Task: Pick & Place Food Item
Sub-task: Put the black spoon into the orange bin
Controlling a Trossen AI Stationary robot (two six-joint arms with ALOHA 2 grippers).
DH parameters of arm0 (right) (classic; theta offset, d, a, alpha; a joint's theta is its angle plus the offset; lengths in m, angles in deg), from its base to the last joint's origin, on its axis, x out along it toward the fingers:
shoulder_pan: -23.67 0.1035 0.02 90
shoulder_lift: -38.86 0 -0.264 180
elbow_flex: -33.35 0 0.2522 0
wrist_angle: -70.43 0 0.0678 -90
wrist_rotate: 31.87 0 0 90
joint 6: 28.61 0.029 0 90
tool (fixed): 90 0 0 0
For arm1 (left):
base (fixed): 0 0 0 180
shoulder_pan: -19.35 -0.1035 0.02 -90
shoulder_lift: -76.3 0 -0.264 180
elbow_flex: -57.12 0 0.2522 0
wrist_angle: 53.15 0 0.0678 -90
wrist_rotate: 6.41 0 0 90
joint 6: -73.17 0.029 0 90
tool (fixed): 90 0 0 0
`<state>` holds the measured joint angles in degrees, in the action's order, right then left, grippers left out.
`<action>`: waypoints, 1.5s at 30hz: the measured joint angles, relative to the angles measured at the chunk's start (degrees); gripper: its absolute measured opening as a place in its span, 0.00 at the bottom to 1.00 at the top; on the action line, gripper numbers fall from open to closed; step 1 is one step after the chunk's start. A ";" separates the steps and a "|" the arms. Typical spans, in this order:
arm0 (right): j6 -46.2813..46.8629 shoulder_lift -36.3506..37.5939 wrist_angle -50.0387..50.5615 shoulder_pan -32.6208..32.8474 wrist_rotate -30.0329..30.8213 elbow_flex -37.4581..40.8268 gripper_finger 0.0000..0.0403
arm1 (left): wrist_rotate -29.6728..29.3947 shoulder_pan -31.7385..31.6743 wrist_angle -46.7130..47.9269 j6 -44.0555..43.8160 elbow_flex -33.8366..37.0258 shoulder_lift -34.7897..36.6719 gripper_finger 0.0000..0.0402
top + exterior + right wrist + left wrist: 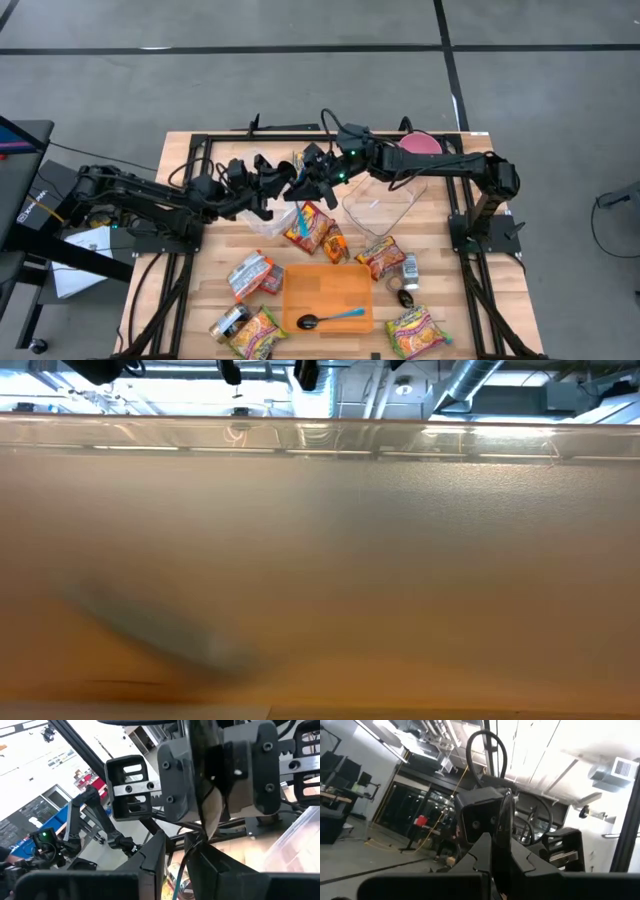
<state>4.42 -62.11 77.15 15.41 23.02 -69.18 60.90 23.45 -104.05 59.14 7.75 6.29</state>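
A dark spoon with a blue handle hangs above the middle of the table, where my two grippers meet. My left gripper (282,182) comes from the table's left and is shut on the spoon. My right gripper (304,178) faces it from the right. Its fingers stand slightly open, with the spoon's thin handle (183,854) running through the gap. Several colourful food packets lie flat on the wood below. My left gripper pinches the dark spoon between its two fingers. The fingers come from the table's left, slanting a little upward. The spoon's blue handle hangs below them (212,815).
A clear tub (385,205) and a pink lid (420,143) sit at the back right. An orange tray (300,285) with a blue-handled spoon (330,319) lies near the front edge, with packets (380,256) (250,273) (418,331) around it. A blurred orange surface fills the low view.
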 joint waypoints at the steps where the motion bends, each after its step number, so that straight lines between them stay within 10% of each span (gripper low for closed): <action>1: 0.00 0.00 0.13 -0.02 -0.03 0.00 0.17 | -0.08 0.00 0.17 0.09 0.02 -0.03 0.02; 26: 0.62 0.57 1.62 0.34 -0.88 -0.02 0.01 | -1.15 0.02 2.56 1.92 0.04 2.65 0.16; 45: -11.50 3.76 27.53 2.68 -1.70 -0.09 0.00 | -7.50 -0.44 38.00 11.54 0.09 29.46 0.52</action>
<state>-7.08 -58.35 104.68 18.09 21.31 -69.27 53.40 23.01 -66.05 70.68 7.84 35.75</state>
